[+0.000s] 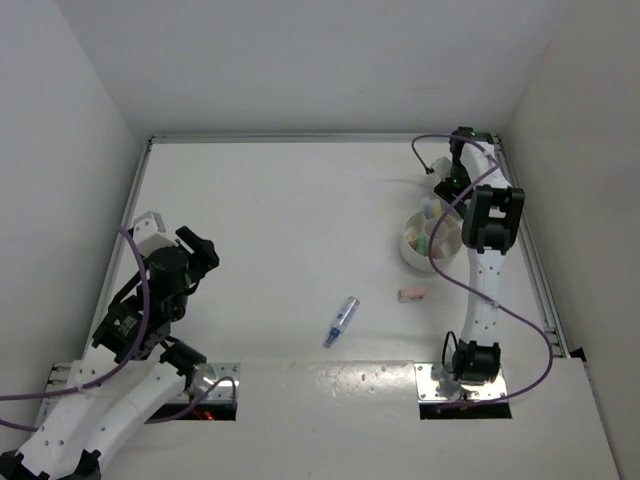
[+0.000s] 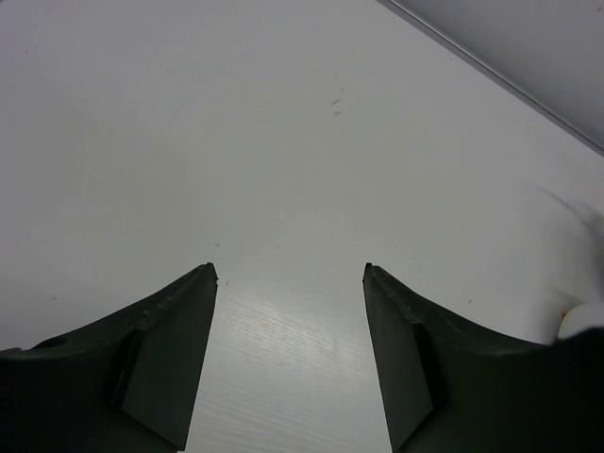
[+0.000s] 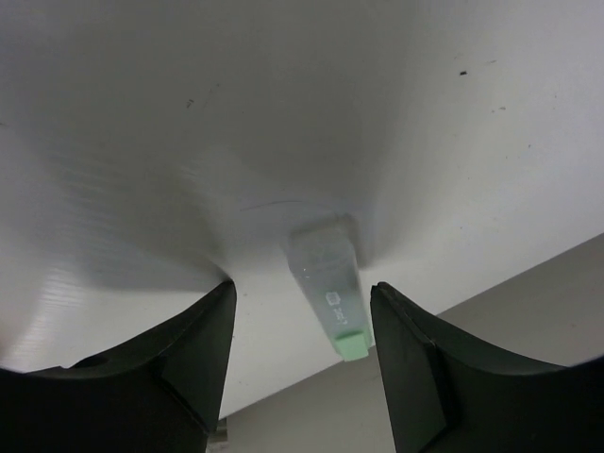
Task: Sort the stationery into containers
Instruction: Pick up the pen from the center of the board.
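At the far right corner of the table (image 1: pixel 280 220), my right arm is reaching down behind the white divided bowl (image 1: pixel 410 250). The right wrist view shows the right fingers (image 3: pixel 189 349) spread wide, gripping nothing. A green-capped highlighter (image 3: pixel 326 283) lies flat on the table between them, touching neither and sitting nearer the right-hand one. The left fingers (image 2: pixel 160 349) are also open over bare table, well apart from any item. A blue pen (image 1: pixel 342 320) and a pink eraser block (image 1: pixel 412 294) remain loose on the table in front of the bowl. The bowl holds a few pieces, too small to identify.

Judgement: the step in hand is the grasp on the highlighter.

Risks noted:
- The highlighter is off-centre, so one finger would meet it first. It may roll or skid out as the fingers close.
- A grey band lies close by in the wrist view, which I take for the wall or table edge. A nudged highlighter could lodge there.
- The right arm's purple cable (image 1: pixel 437 262) loops across the bowl and could drag or tip it when I retract.
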`<state>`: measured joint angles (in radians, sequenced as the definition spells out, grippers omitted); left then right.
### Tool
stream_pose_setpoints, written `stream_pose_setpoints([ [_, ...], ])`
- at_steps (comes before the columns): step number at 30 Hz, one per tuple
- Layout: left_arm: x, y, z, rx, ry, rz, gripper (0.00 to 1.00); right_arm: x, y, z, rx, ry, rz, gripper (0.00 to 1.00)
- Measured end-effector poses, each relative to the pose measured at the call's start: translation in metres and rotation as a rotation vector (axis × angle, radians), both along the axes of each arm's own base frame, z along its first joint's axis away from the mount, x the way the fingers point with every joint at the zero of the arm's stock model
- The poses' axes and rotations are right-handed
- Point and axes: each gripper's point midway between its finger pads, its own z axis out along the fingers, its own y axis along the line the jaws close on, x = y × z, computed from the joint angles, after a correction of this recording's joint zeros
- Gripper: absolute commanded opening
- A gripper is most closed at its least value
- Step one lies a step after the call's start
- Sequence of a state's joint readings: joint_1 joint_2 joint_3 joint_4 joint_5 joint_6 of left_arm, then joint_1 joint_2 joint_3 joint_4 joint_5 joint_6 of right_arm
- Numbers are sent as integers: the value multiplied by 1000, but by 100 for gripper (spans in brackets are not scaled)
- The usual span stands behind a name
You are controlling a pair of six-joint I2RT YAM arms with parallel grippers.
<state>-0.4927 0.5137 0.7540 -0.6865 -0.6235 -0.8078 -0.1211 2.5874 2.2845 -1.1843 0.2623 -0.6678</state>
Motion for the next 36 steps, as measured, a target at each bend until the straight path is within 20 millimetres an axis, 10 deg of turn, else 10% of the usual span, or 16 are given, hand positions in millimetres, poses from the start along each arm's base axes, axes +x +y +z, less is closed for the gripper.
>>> stream_pose_setpoints([
  [25, 2, 0, -3, 11, 15, 1, 69, -41, 5, -10, 18, 221, 73, 60],
  [36, 2, 0, -4, 16, 18, 0, 69, -66, 16, -11, 76, 273, 58, 24],
])
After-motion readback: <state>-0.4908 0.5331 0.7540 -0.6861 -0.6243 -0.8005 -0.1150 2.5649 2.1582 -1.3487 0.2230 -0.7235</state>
